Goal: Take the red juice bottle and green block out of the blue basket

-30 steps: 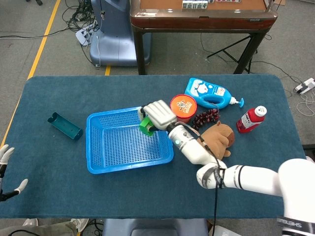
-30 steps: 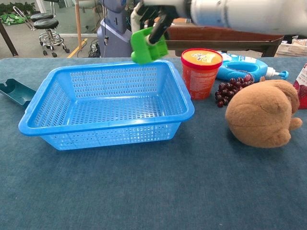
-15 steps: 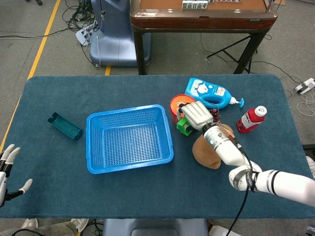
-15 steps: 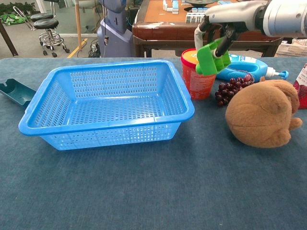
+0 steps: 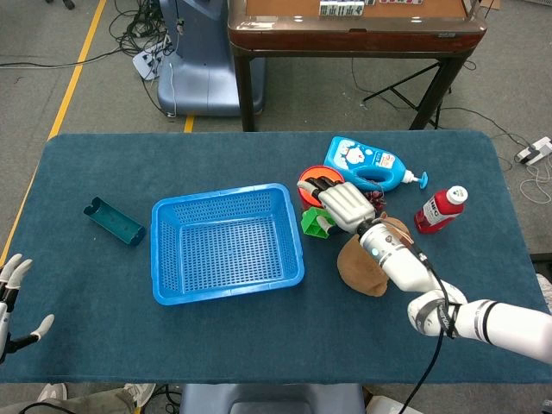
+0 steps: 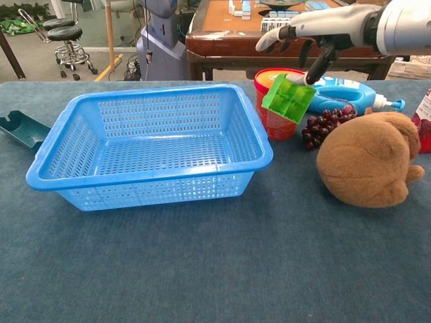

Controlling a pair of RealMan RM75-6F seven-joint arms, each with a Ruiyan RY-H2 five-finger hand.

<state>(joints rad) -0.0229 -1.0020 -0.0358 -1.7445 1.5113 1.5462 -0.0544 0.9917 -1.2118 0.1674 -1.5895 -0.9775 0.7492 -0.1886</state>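
Note:
The green block (image 5: pixel 314 222) (image 6: pixel 288 99) hangs tilted in the air just right of the blue basket (image 5: pixel 226 191) (image 6: pixel 155 176), in front of the orange tub. My right hand (image 5: pixel 345 205) (image 6: pixel 306 35) is above it with fingers spread flat; only one fingertip (image 6: pixel 315 71) still meets the block's upper corner. The basket holds nothing. The red juice bottle (image 5: pixel 440 208) (image 6: pixel 425 113) lies on the table at the far right. My left hand (image 5: pixel 10 302) shows at the table's near left corner, fingers apart and holding nothing.
An orange tub (image 5: pixel 307 182) (image 6: pixel 273 84), dark grapes (image 6: pixel 324 125), a blue detergent bottle (image 5: pixel 366 164) (image 6: pixel 345 95) and a brown plush toy (image 5: pixel 366 263) (image 6: pixel 363 158) crowd the area right of the basket. A teal tray (image 5: pixel 112 221) (image 6: pixel 20 129) lies left of it.
My right hand carried the green block from above the basket's far right corner out past its rim, then spread its fingers; the block has tipped over and sunk lower.

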